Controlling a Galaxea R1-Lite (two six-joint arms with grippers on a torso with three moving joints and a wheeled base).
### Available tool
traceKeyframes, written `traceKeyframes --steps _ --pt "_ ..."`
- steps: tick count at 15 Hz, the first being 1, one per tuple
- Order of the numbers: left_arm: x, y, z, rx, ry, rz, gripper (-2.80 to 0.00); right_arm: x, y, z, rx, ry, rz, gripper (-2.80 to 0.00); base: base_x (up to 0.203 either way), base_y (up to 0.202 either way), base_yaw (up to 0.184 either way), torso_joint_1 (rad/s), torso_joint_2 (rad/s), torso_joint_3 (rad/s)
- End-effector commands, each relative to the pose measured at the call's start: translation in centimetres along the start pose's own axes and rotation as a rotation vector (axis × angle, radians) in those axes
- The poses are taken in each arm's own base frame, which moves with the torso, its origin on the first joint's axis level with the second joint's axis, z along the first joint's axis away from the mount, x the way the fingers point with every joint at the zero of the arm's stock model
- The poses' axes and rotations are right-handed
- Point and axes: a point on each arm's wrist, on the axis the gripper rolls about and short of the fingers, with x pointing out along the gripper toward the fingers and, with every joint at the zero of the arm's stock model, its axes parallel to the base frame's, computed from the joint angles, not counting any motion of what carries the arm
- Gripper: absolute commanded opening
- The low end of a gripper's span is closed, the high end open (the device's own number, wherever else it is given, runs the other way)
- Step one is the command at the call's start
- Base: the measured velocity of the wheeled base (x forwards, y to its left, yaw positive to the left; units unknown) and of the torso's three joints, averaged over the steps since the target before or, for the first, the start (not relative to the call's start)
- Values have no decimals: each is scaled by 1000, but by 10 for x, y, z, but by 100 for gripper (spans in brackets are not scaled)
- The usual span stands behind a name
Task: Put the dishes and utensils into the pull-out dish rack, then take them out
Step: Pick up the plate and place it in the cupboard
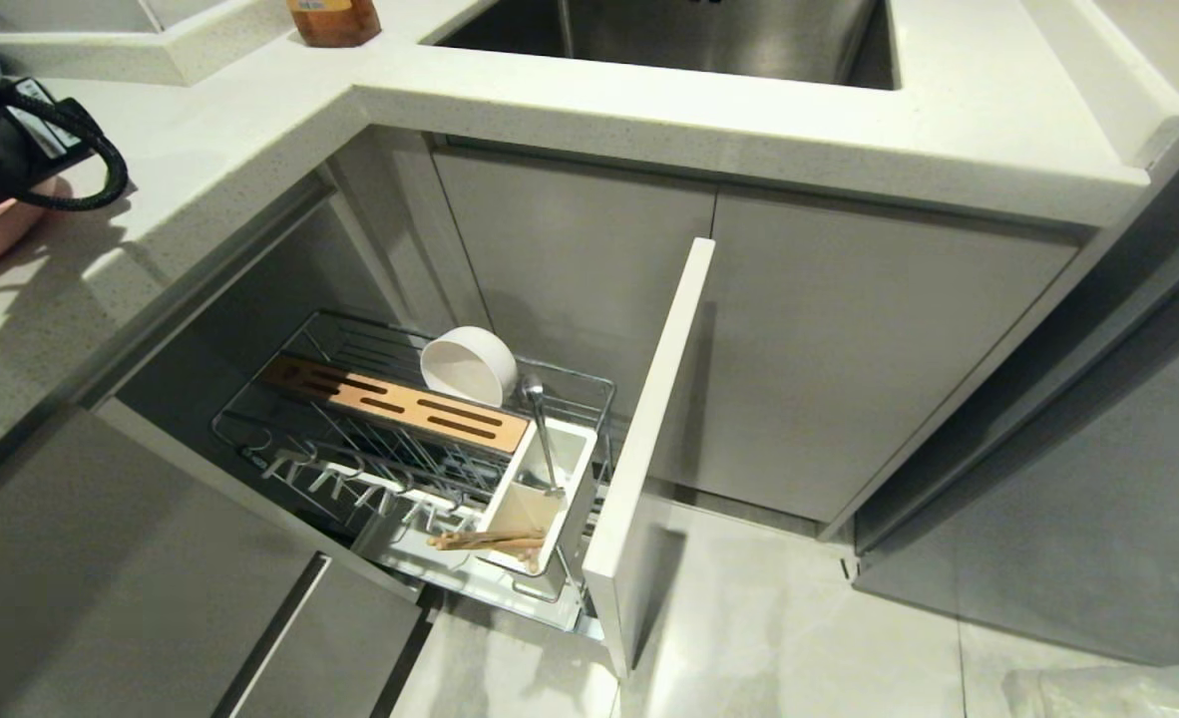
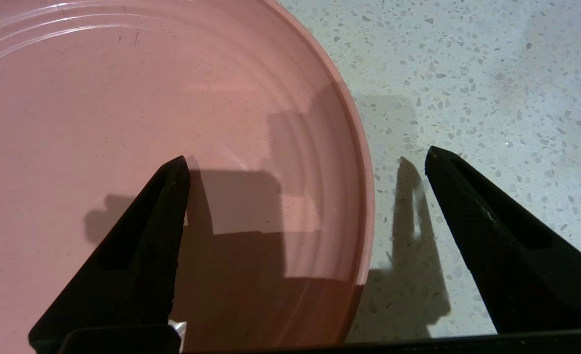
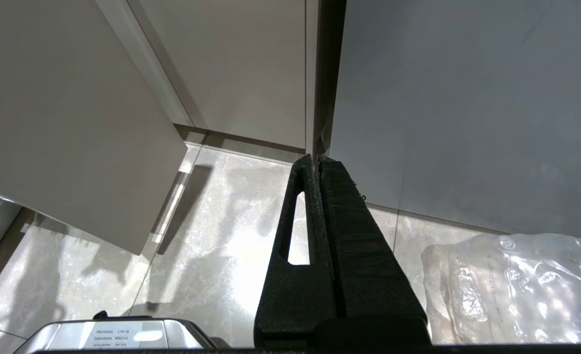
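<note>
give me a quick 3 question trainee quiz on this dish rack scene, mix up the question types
1. True or false: the pink plate is stowed in the pull-out dish rack.
2. Multiple choice: the metal spoon stands in A) the sink, B) the white utensil box, C) the slotted wooden block.
3. Fill in: the left end effector straddles the plate's ____ with its fingers apart.

Key
1. False: it lies on the countertop.
2. B, with the wooden chopsticks lying in the same box.
3. rim
</note>
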Motion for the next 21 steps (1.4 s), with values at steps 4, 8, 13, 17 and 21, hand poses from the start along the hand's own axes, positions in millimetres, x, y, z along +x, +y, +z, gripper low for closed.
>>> traceKeyframes --steps 4,8,13,17,21 --pt "0 0 0 -2 0 8 -280 0 0 -1 0 4 1 -280 0 0 0 0 0 0" --pt "0 0 0 -3 -1 8 -280 0 0 -1 0 2 0 -280 0 0 0 0 0 0" --pt "-2 1 1 -5 -5 5 -280 0 0 0 0 1 1 -280 0 0 0 0 0 0" --pt "-20 5 12 -32 -43 -17 -280 0 0 -1 0 2 0 -280 0 0 0 0 0 0" --pt "-49 14 28 -90 -108 -52 -280 0 0 -1 0 2 0 -280 0 0 0 0 0 0"
